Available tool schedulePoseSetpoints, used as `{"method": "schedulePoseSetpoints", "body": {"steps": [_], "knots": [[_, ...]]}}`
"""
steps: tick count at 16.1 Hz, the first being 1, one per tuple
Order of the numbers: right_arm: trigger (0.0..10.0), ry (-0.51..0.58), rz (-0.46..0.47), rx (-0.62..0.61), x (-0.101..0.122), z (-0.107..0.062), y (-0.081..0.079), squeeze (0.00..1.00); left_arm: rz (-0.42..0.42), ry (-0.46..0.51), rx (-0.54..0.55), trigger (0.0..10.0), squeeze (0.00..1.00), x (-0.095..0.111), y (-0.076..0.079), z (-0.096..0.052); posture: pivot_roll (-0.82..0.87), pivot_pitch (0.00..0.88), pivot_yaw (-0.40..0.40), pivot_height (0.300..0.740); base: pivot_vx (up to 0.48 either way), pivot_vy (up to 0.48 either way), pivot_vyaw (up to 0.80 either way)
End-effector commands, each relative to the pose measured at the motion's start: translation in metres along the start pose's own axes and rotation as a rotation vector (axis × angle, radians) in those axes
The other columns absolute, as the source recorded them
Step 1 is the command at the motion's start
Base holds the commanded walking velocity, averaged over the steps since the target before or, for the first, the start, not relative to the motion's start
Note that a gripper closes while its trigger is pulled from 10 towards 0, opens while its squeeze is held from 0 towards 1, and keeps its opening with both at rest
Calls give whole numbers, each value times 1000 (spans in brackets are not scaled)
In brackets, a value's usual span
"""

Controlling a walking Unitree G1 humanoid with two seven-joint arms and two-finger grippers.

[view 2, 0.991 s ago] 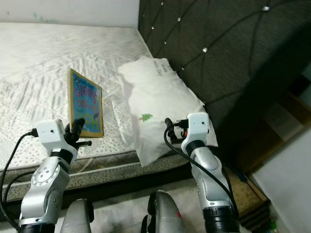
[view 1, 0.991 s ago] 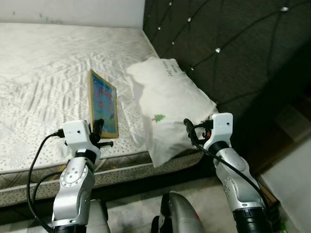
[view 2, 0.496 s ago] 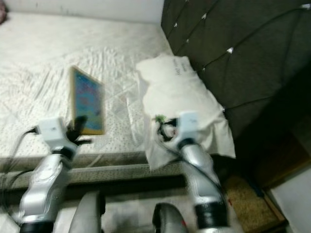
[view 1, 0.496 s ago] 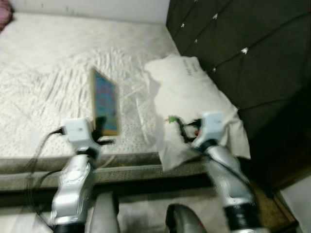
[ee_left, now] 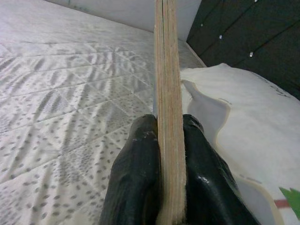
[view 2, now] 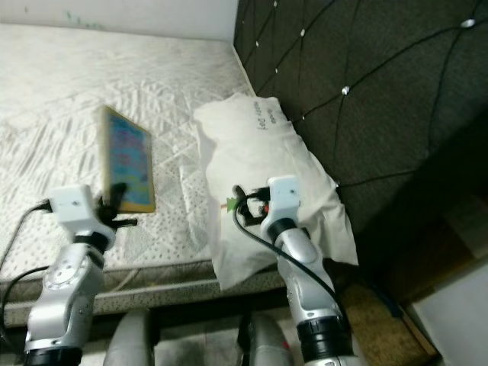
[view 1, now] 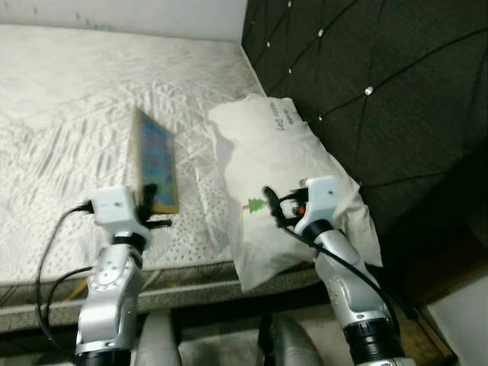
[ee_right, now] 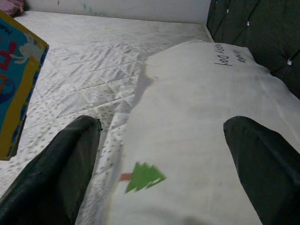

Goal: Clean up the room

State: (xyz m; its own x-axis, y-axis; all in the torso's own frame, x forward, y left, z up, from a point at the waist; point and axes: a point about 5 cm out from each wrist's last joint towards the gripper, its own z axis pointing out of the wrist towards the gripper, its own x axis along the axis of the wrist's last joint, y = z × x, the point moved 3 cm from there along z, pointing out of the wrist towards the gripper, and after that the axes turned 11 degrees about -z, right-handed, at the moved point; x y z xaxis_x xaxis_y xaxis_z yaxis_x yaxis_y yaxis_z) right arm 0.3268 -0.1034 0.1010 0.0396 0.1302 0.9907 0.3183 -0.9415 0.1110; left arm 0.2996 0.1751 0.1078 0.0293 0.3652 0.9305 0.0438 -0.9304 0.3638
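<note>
A: Left wrist view: a thin board book with a colourful blue cover is clamped edge-on between the black fingers (ee_left: 136,187) of the left gripper (view 1: 148,197), held upright above the white quilted mattress (view 1: 69,114).

B: And the right gripper (view 1: 268,200)? Fingers (ee_right: 56,173) are seen spread wide with nothing between them, hovering over the white pillow with a small green tree print (view 1: 282,175).

A: Yep. The pillow is laid at the mattress corner, against the dark tufted headboard (view 1: 381,84). Handwriting is seen near its top, something like "Day", rest can't be read.

B: Red letters are printed on the book, too cropped to make out.
</note>
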Motion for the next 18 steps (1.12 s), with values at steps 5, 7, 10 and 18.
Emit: {"method": "schedulePoseSetpoints", "body": {"steps": [5,7,10,18], "knots": [[10000,2,-8,-24,-2,-3,12,0,-10,14,-56,10000,0,1,20,2,-27,0,-124,616,0,0,800],[10000,3,-7,-19,-2,-3,12,0,-10,12,-57,10000,0,1,21,2,-28,0,-124,616,0,0,800],[10000,2,-4,-23,-3,-3,12,0,-13,5,-61,10000,0,0,22,2,-28,0,-126,616,0,0,533],[10000,10,17,-41,-1,-4,15,0,-88,-91,-73,10000,0,-12,22,6,-39,12,-131,597,0,0,0]]}}
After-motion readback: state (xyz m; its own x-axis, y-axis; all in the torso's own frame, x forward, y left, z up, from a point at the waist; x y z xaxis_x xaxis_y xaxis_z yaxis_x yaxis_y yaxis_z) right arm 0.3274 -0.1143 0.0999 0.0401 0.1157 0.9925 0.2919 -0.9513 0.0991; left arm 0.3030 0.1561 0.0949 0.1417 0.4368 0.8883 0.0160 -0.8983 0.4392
